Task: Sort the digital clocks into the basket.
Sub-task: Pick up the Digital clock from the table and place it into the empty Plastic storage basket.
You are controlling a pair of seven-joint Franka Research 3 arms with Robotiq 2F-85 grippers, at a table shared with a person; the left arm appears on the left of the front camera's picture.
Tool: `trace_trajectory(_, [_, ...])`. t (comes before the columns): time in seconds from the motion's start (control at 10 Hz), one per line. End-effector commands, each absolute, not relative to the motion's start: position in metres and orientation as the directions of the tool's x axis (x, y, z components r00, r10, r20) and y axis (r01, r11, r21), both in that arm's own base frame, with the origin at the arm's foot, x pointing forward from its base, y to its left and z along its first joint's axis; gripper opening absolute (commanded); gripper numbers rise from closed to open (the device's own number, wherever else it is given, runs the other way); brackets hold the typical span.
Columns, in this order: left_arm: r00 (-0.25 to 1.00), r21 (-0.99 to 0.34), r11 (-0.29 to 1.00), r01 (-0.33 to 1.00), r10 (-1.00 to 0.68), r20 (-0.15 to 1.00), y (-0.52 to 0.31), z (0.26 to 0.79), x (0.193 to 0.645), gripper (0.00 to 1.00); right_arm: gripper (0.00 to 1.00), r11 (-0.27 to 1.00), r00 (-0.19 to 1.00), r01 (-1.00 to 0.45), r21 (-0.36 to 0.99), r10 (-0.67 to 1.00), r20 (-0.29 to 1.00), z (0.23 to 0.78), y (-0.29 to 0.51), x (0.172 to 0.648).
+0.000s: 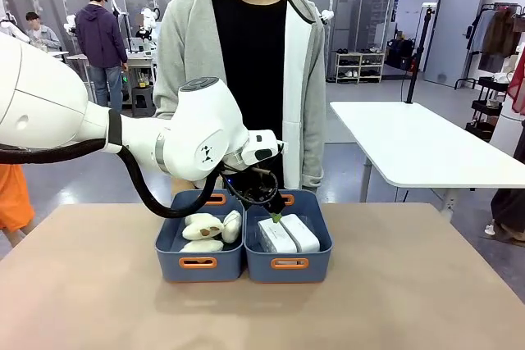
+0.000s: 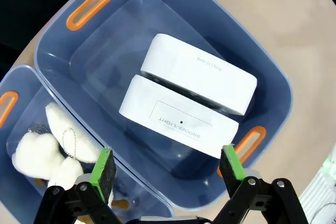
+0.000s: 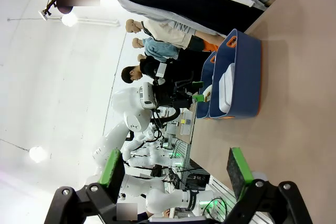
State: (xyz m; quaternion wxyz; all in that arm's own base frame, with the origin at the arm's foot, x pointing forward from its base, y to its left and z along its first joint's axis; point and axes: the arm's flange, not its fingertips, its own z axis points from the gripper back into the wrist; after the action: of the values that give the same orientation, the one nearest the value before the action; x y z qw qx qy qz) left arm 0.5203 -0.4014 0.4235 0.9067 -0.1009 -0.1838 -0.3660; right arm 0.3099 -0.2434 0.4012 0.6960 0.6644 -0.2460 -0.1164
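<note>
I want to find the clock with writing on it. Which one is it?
Look at the two blue bins on the table; take the right bin, under the left arm's open fingers. Two white clocks lie side by side there. Yours is the left clock, with a framed panel reading SNOOZE/LIGHT.

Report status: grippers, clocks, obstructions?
Left gripper open, empty, above right basket. Right gripper open, empty, off to the side. Both digital clocks in basket. Nothing obstructing.

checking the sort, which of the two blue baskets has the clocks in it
The basket on the robot's right holds both digital clocks, side by side. The other basket holds fluffy white plush toys.
</note>
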Motion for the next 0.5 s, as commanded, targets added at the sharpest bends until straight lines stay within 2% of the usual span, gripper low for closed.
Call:
trace_trajectory(0.0, [0.668,-0.047,0.718,0.695,-0.620,0.411,-0.402,0.423,0.520,1.00,1.00,0.094,0.857,-0.166,0.982,-0.479,0.191,0.403,-0.243,0.307])
trace_trajectory(0.1, [0.665,-0.048,0.712,0.701,-0.627,0.407,-0.401,0.423,0.520,1.00,1.00,0.094,0.857,-0.166,0.982,-0.479,0.191,0.403,-0.243,0.307])
trace_trajectory(0.2, [0.690,-0.172,0.702,0.691,-0.570,0.447,-0.383,0.451,0.515,1.00,1.00,0.094,0.857,-0.166,0.982,-0.479,0.191,0.403,-0.243,0.307])
trace_trajectory(0.3, [0.720,-0.376,0.616,0.692,-0.558,0.412,-0.363,0.471,0.504,1.00,1.00,0.094,0.857,-0.166,0.982,-0.479,0.191,0.403,-0.243,0.307])
trace_trajectory(0.4, [0.761,-0.486,0.585,0.649,-0.502,0.411,-0.337,0.485,0.492,1.00,1.00,0.094,0.857,-0.166,0.982,-0.479,0.191,0.403,-0.243,0.307])
